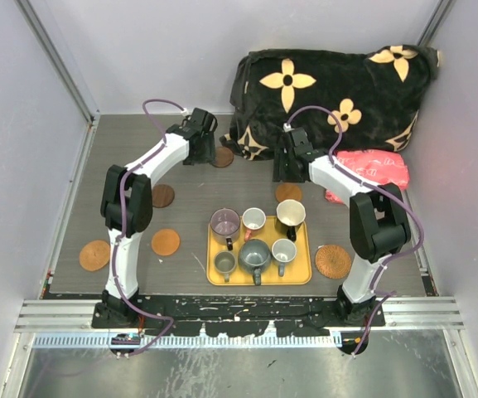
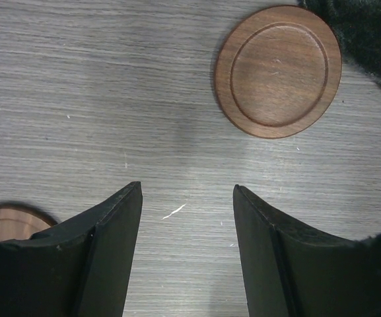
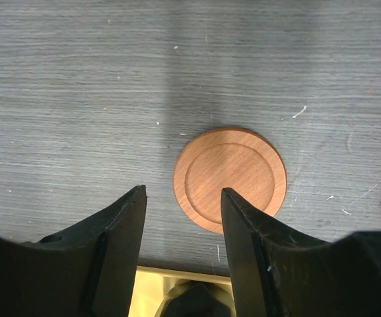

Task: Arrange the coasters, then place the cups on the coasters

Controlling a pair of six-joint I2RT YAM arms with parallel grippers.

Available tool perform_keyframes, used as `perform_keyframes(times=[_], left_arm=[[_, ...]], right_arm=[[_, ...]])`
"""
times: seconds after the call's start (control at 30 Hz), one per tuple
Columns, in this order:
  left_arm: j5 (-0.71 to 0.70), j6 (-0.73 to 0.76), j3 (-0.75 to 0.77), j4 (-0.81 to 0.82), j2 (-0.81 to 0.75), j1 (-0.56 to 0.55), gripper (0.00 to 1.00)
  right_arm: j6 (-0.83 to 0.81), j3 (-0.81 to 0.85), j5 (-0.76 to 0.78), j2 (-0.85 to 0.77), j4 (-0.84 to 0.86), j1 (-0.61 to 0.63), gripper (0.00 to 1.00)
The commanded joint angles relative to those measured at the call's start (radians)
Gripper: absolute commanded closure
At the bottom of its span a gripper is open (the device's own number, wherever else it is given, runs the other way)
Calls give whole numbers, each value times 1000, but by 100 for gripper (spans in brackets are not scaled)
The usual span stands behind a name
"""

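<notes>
My left gripper (image 2: pixel 187 187) hangs open over bare table, and a dark brown coaster (image 2: pixel 278 71) lies flat ahead to its right, apart from the fingers. Another brown coaster (image 2: pixel 5 221) peeks out behind the left finger. My right gripper (image 3: pixel 183 190) is open too, low over the table. An orange-brown coaster (image 3: pixel 230 178) lies flat just beyond its right fingertip. From above, two wicker coasters (image 1: pixel 94 254) (image 1: pixel 333 261) and an orange-brown one (image 1: pixel 166 242) also lie on the table. The cups stand together on the yellow tray (image 1: pixel 305 274): purple (image 1: pixel 224 222), white (image 1: pixel 253 220), black (image 1: pixel 291 214), olive (image 1: pixel 224 263) and two grey (image 1: pixel 254 254).
A black blanket with tan flowers (image 1: pixel 330 91) is heaped at the back right, close behind both grippers. A red bag (image 1: pixel 375 170) lies beside the right arm. Grey walls close in the table on three sides. The tray's far edge (image 3: pixel 177 281) sits nearer the front than the right gripper.
</notes>
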Motion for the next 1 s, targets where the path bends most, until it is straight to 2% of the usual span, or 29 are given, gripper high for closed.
perform_keyframes(times=[0.0, 0.97], left_arm=[[6, 16, 47, -3, -19, 2, 41], [-11, 32, 45, -37, -51, 2, 41]], right_arm=[[19, 66, -28, 23, -51, -18, 47], [-5, -32, 58, 134, 39, -26, 49]])
